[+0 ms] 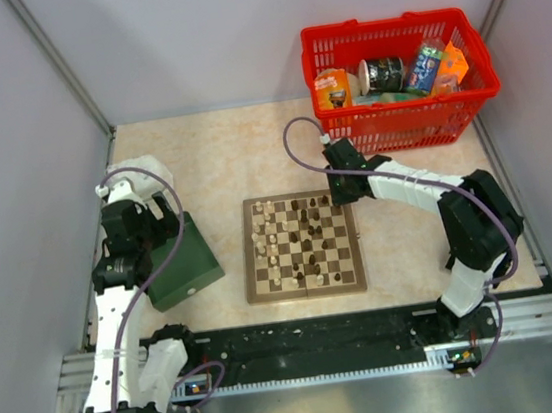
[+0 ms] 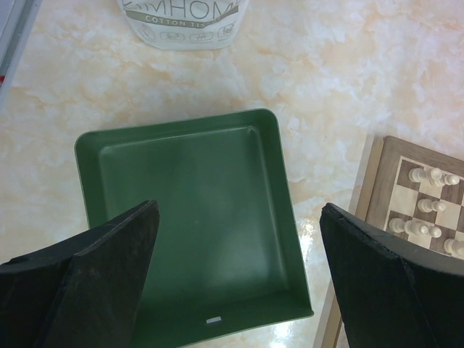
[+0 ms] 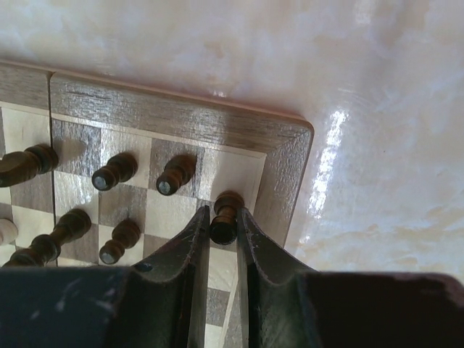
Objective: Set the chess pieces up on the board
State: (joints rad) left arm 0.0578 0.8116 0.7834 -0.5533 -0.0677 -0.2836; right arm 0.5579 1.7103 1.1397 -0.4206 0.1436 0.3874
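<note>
The board [image 1: 306, 285] lies mid-table with cream and dark brown chess pieces [image 1: 300, 234] spread over it. My right gripper [image 1: 338, 197] is at the board's far right corner, shut on a dark brown piece [image 3: 228, 204] by its neck; in the right wrist view [image 3: 223, 221] the piece hangs over the squares next to the board border [image 3: 181, 119]. Other dark pieces [image 3: 114, 171] stand close by on the left. My left gripper [image 2: 239, 210] is open and empty above the dark green box [image 2: 188, 181]; cream pieces [image 2: 428, 206] show on the board's edge [image 2: 377, 181].
A red basket [image 1: 402, 125] with cans and packets stands at the back right, just behind the right arm. The green box [image 1: 177, 264] sits left of the board. A white tissue pack [image 2: 185, 22] lies beyond the box. Walls close in on the left and right.
</note>
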